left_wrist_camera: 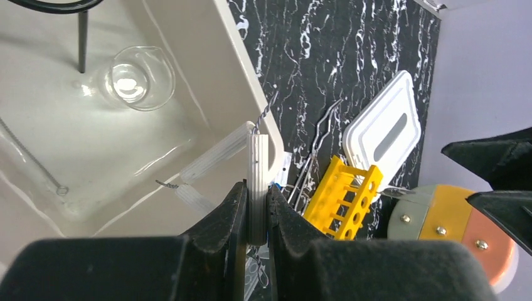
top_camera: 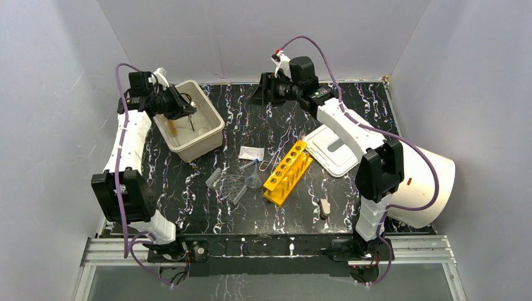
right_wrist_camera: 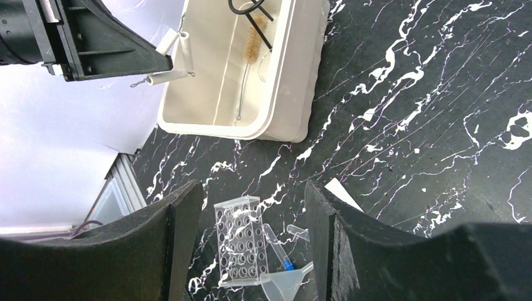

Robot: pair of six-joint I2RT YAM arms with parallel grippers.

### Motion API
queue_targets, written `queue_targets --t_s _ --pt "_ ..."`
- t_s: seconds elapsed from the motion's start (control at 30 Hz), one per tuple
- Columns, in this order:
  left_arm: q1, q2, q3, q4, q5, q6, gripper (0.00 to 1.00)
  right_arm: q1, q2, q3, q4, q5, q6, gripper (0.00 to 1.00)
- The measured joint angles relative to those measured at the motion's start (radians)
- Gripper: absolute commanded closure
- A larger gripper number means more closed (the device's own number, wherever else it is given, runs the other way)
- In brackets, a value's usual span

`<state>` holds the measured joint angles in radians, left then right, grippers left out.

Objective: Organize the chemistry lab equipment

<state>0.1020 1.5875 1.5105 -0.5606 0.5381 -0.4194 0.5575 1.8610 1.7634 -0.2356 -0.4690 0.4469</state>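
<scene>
**Left hand (left_wrist_camera: 257, 207) closed on a white ridged plastic piece with a twisted wire end (left_wrist_camera: 258, 157); right hand (right_wrist_camera: 251, 213) spread wide and empty.**

The piece was gripped tight above the open beige rectangular plastic bin (left_wrist_camera: 188, 50). Below that hand, in the bin, a clear glass beaker (left_wrist_camera: 135, 78) and a black wire loop (right_wrist_camera: 248, 7) were seen. Beneath the right hand, a clear plastic tray with rows of round wells (right_wrist_camera: 239, 248) and a clear funnel (top_camera: 253, 180) were laid on the black marbled desk (top_camera: 207, 213). The yellow six-hole tube rack (top_camera: 287, 172) was set well apart from both hands.

The bin (top_camera: 210, 140) sits back left on the surface (top_camera: 251, 119). At centre, left to right: tray (top_camera: 227, 185), funnel (top_camera: 253, 180), rack (top_camera: 287, 172), lid (top_camera: 339, 150).
</scene>
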Motion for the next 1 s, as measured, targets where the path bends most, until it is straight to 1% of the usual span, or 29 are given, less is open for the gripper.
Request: queue_targets --t_s 0.27,0.4,0.5,0.67,0.83,1.0 --pt "0.003 0.006 -0.001 -0.012 -0.093 0.003 1.0 0.001 0.0 0.0 -0.005 0.018 0.006 0.31" --pt "0.002 0.046 -0.001 -0.003 -0.149 0.011 1.0 0.001 0.0 0.0 -0.008 0.029 0.01 0.31" --pt "0.001 0.092 -0.014 0.008 -0.237 0.014 1.0 0.001 0.0 0.0 -0.009 0.031 0.014 0.31" --pt "0.001 0.112 -0.053 0.015 -0.367 0.011 1.0 0.001 0.0 0.0 -0.011 0.041 0.018 0.31" --pt "0.001 0.142 -0.063 0.055 -0.436 -0.002 1.0 0.001 0.003 0.0 -0.027 0.051 0.017 0.32" --pt "0.001 0.209 -0.063 0.109 -0.486 -0.005 1.0 0.001 0.026 0.01 -0.034 0.05 0.018 0.32"
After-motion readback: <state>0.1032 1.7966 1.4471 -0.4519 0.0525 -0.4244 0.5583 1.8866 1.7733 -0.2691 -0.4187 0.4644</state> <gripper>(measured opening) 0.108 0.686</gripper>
